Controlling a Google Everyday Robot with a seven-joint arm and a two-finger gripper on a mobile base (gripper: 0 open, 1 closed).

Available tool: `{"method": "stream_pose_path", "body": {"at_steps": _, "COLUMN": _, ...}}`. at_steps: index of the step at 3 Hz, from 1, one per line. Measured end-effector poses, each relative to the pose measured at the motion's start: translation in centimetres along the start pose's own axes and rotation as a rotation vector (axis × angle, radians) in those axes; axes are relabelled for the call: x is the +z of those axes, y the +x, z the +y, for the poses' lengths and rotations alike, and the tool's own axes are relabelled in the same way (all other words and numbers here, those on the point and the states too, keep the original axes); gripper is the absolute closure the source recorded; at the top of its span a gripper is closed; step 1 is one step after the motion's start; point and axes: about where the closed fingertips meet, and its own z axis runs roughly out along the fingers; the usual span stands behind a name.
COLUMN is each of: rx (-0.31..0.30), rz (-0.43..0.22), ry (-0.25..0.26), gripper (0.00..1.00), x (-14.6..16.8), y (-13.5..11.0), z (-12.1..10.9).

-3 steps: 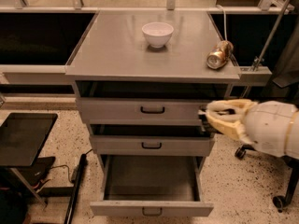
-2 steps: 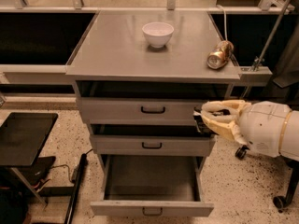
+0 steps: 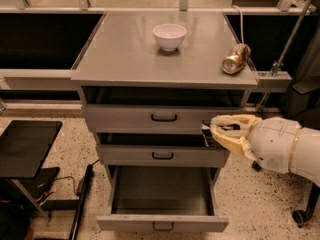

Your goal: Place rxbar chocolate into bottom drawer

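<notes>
Cream-coloured fingers [image 3: 235, 119] of the gripper [image 3: 217, 130], at 3 o'clock of the cabinet, pinch the dark rxbar chocolate [image 3: 231, 128]. The bar is judged light, flat and slick-wrapped, so grip across its flat faces. The bottom drawer [image 3: 130, 223] stands open at 6 o'clock.

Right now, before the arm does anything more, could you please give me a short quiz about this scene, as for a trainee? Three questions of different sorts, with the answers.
1. True or false: the bottom drawer is pushed shut.
2. Where is the gripper? A) inside the bottom drawer. B) at the cabinet's right front edge, level with the gap between the top drawer and the middle drawer. C) far to the left of the cabinet.
3. Fill in: on the cabinet top the white bowl stands upright, and the gold ___ lies on its side near the right edge.
Key: 1 false, it is pulled out. 2 B. 3 can.
</notes>
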Motion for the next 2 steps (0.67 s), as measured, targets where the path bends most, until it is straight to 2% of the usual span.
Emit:
{"method": "stream_pose_path", "body": {"at_steps": 1, "rx": 0.083, "rz": -0.054, "ry": -0.078, "gripper": 1.0, "x": 4.3, "y": 3.9, "z": 2.7}}
{"method": "stream_pose_path", "body": {"at_steps": 2, "rx": 0.164, "rz": -0.072, "ry": -0.161, "gripper": 1.0, "x": 9.3, "y": 8.2, "z": 5.9}}
